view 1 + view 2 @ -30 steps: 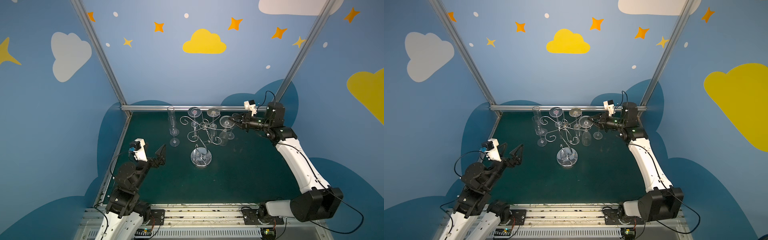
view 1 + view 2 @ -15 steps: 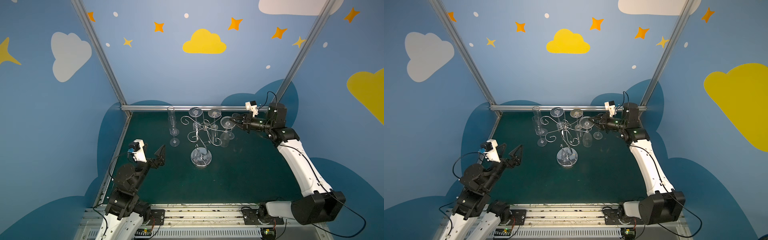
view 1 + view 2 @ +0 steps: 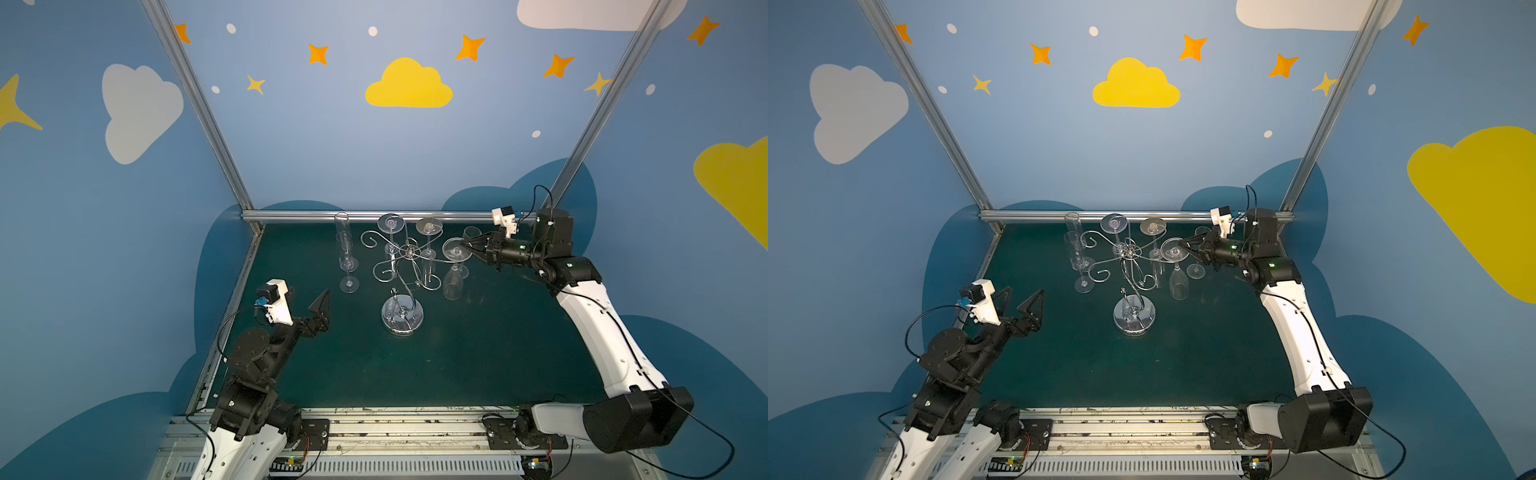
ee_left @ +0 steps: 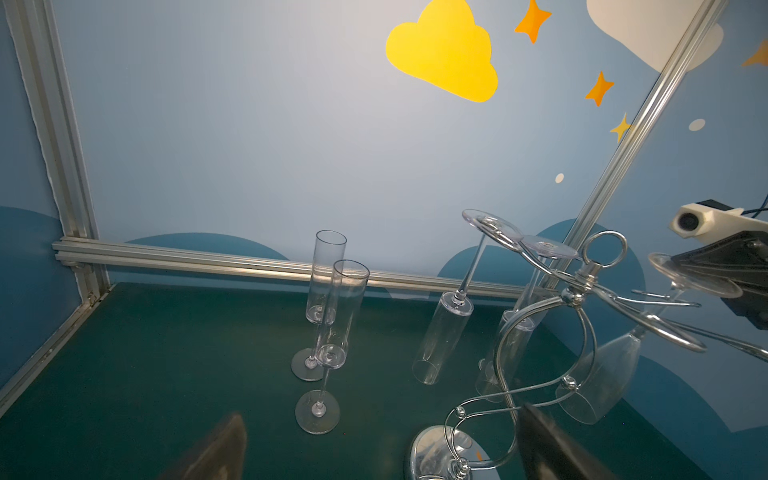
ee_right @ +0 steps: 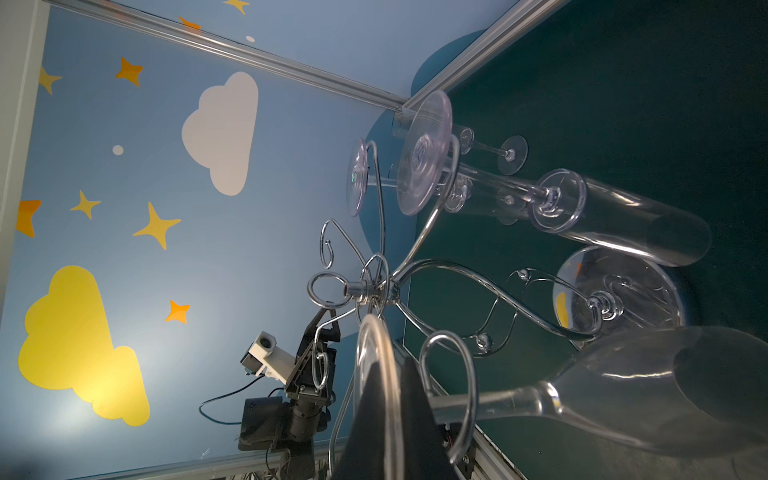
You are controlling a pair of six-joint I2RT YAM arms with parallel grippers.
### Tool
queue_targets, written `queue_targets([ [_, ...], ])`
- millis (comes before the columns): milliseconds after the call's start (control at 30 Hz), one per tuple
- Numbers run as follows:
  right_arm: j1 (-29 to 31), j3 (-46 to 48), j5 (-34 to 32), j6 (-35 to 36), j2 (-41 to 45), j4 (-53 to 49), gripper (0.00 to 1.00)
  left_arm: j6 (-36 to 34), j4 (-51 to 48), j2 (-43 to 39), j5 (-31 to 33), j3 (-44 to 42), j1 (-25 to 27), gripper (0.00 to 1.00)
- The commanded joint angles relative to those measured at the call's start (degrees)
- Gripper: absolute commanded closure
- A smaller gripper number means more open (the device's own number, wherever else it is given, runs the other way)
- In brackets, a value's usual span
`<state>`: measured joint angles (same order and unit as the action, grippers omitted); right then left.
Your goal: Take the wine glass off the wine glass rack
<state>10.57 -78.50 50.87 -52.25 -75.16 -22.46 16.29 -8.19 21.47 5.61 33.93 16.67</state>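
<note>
Right wrist view: wine glass (image 5: 623, 390) pinched by its foot

We see the right end effector (image 5: 388, 415) closed on the foot of the glass. The glass hangs bowl-down from the wine glass rack (image 3: 409, 250), on the arm pointing toward the right edge of the desk (image 3: 457, 353). The left end effector (image 3: 1017, 303) hangs spread and empty near the left edge. We judge snagging the main risk: a crooked pull would catch the stem in the scroll, tipping the rack and its 2 hung flutes (image 4: 446, 336). The slick foot could also slip.
</note>
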Motion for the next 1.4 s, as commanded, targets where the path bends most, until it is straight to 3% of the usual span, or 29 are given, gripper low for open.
queue_targets([
  [0, 0.78, 0.31, 1.15, -1.77, 3.03, 3.33, 1.0, -0.08, -0.42, -0.55, 0.47, -0.36, 0.03, 0.01],
  [500, 7.59, -3.42, -1.03, -3.14, -1.02, 5.02, 1.0, 0.29, -0.87, -1.62, 0.87, -1.32, 0.03, 0.01],
  [967, 6.49, -8.01, -6.11, -1.04, -7.84, 4.09, 1.0, 0.31, -2.1, -4.38, 2.29, -2.1, 0.03, 0.01],
  [1367, 2.41, -6.76, -8.49, 1.07, -6.94, 2.37, 1.0, 0.04, -3.51, -5.48, 2.99, -1.9, 0.03, 0.01],
])
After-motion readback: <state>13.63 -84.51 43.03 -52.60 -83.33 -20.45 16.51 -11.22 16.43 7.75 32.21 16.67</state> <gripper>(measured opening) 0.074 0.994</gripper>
